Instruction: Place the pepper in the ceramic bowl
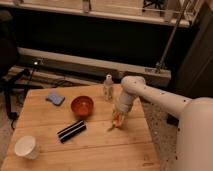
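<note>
The gripper (117, 120) points down at the right part of the table (100, 150), low over the wood. Its jaws are part open around the pepper (114, 123), whose orange body shows between them, with one thin end poking out to the lower left. Whether that end touches the wood cannot be told. The pepper is to the right of the bowl (82, 113), apart from it, with bare tabletop between them.

There is one of each thing. The single pepper is slim, tapered and orange-red. The single bowl is round and glossy, reddish-brown outside and orange-brown inside, with nothing in it. A black bar (71, 131), long and rectangular, lies at a slant just below and left of the bowl. A white cup (26, 147) stands upright near the table's front left corner. A flat blue pad (55, 98) lies toward the back left. A small pale bottle (108, 88) stands upright at the back edge, near the arm (150, 95).

The table is light wood made of jointed planks with visible grain. The arm is smooth, white and rounded, bending at an elbow above the gripper.
</note>
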Robot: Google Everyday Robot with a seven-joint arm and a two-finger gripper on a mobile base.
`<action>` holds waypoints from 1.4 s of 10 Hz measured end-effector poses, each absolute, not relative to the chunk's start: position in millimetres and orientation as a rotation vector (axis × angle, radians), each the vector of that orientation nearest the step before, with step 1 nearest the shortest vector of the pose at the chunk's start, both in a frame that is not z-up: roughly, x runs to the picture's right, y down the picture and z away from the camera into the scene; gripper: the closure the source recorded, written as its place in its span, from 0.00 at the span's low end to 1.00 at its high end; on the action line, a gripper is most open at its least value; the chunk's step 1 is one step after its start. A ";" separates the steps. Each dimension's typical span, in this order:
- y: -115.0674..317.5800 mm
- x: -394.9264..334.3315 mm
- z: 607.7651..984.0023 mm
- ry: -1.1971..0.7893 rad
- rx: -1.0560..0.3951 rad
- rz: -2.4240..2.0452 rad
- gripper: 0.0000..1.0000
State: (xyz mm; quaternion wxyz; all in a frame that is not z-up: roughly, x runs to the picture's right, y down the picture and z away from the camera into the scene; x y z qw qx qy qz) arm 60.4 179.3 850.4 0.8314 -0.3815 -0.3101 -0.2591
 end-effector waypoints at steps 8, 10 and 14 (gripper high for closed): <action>148.7 62.4 861.4 -0.658 -0.792 -0.512 0.93; 105.6 59.1 845.7 -0.652 -0.723 -0.482 1.00; -2.8 -19.9 803.6 -0.739 -0.571 -0.548 1.00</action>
